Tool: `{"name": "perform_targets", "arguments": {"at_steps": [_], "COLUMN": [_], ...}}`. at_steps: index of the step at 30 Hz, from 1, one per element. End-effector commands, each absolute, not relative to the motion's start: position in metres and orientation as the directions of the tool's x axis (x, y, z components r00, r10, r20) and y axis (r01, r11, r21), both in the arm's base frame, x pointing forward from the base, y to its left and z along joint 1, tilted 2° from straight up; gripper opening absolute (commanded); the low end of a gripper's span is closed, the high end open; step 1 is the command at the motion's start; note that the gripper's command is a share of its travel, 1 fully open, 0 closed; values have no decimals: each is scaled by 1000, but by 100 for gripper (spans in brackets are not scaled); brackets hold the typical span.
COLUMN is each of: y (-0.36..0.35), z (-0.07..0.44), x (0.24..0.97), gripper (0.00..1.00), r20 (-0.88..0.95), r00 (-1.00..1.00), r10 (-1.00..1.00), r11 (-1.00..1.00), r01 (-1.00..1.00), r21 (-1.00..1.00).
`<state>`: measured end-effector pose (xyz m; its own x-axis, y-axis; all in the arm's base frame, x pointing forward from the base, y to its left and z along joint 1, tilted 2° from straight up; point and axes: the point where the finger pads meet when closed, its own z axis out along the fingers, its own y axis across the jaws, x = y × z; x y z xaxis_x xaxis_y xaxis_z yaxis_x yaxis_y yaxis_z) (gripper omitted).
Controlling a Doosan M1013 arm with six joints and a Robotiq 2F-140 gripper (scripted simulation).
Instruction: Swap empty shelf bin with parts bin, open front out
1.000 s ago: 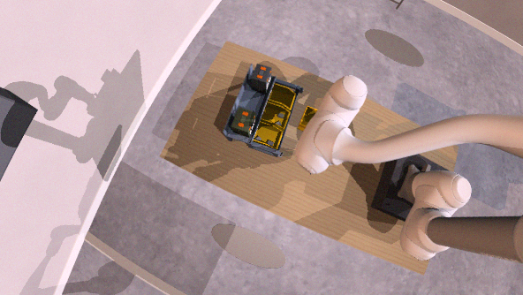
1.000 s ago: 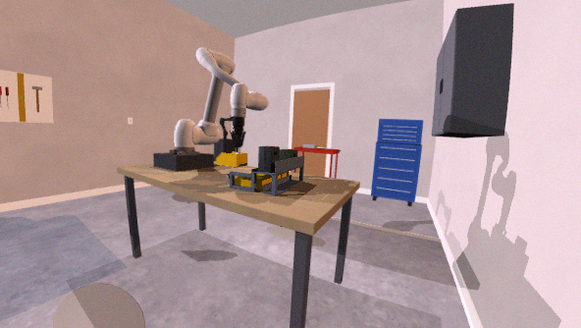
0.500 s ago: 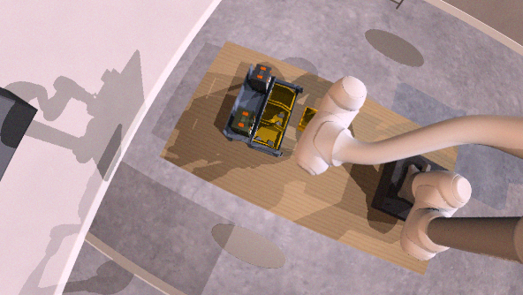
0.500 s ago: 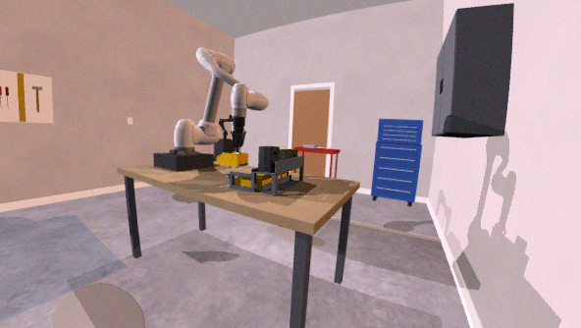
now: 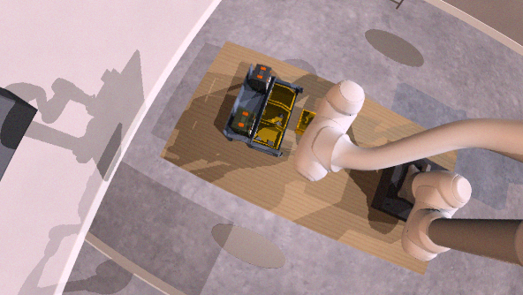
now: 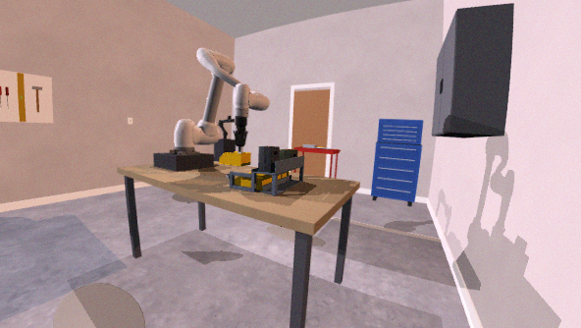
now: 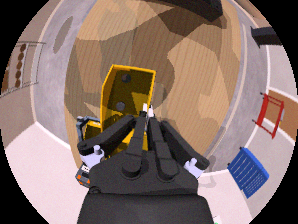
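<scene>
Yellow bin (image 7: 127,96) one on table (image 6: 314,208), three in shelf (image 5: 261,117), pincer (image 7: 148,111) clamped on bin wall.

On the table (image 6: 314,208), a bin (image 5: 305,120) sits between the shelf (image 5: 247,112) and the robot base (image 5: 390,196).
</scene>
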<state>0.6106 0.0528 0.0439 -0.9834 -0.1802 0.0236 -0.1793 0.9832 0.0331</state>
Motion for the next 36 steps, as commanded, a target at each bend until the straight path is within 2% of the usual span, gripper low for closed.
{"name": "perform_targets", "arguments": {"at_steps": [1,36], "y": [55,58], "z": [46,42], "x": [611,610], "gripper": [10,10], "r20": [25,25], "r00": [-982,-982], "r10": [-188,-188], "r11": [982,982], "r01": [-187,-187], "r21": [33,33]}}
